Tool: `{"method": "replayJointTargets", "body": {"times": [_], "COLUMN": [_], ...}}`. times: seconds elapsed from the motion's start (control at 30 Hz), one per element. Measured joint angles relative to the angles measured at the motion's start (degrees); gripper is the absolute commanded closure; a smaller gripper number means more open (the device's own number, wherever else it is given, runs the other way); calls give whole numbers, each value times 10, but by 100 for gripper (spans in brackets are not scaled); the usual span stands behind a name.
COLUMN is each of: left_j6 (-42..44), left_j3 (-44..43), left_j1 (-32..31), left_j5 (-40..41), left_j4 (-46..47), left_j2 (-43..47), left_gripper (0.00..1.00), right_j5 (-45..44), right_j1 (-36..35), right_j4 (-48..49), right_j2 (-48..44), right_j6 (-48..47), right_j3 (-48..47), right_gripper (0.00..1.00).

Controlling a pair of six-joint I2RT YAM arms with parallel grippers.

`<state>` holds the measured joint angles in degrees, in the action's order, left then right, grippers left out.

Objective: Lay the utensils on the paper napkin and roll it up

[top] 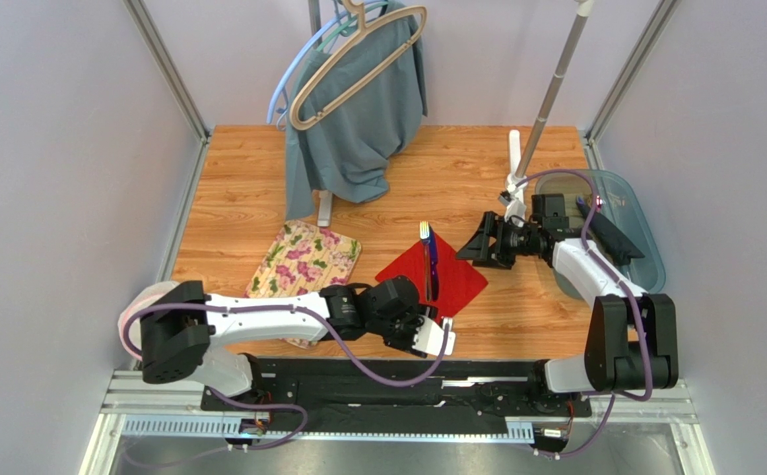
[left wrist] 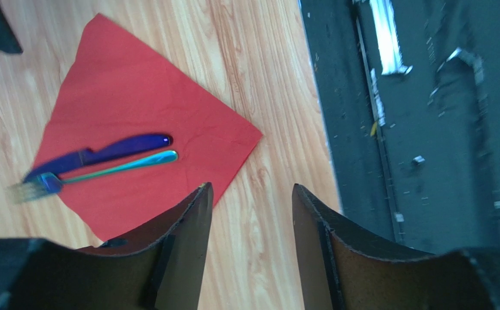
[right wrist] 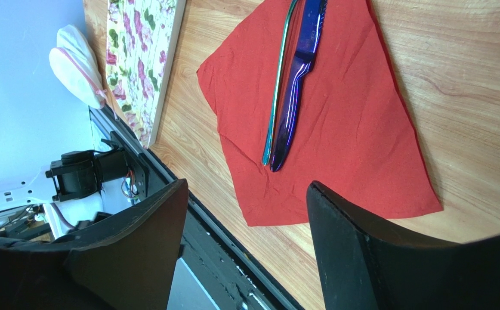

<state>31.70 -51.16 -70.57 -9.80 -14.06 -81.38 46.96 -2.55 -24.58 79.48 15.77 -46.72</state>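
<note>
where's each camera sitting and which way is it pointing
Top external: above and behind the arms, looking down at the table; both arms show.
Left wrist: on the left arm, looking down past the open left gripper at the red napkin.
Right wrist: on the right arm, looking past the open right gripper at the red napkin.
Shared: all show the napkin with knife and fork on it.

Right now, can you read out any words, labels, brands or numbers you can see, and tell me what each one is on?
No text can be read in any view.
The napkin, utensils and garment are plain; the floral mat carries only a flower pattern.
</note>
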Motion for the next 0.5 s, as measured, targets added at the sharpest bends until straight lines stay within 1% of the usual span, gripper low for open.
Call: {"method": "replayJointTargets", "body": {"times": [0.07,0.13,0.17,0.2,0.33,0.5], "left_j6": [47,71,97,111,156,195], "left_j3": [15,24,33,36,47,80], "left_j1": [-3,-3,-3,-3,-9,-10], "left_j5": [3,4,5,6,9,7], "left_j4": [31,57,86,104,162,210], "left_j2": [-20,-32,-50,-61,-114,-135], "left_gripper": [44,49,51,52,51,50], "right_j5": [0,0,0,0,0,0], "right_j1": [0,0,0,0,2,6], "right_j4": [0,0,0,0,-1,-3], "right_j2": [1,2,3,5,14,19], "right_j6": [0,-1,-2,-2,-2,-2], "right_j3": [0,-1,-1,-2,-2,-3], "right_gripper": [28,28,28,27,26,26]}}
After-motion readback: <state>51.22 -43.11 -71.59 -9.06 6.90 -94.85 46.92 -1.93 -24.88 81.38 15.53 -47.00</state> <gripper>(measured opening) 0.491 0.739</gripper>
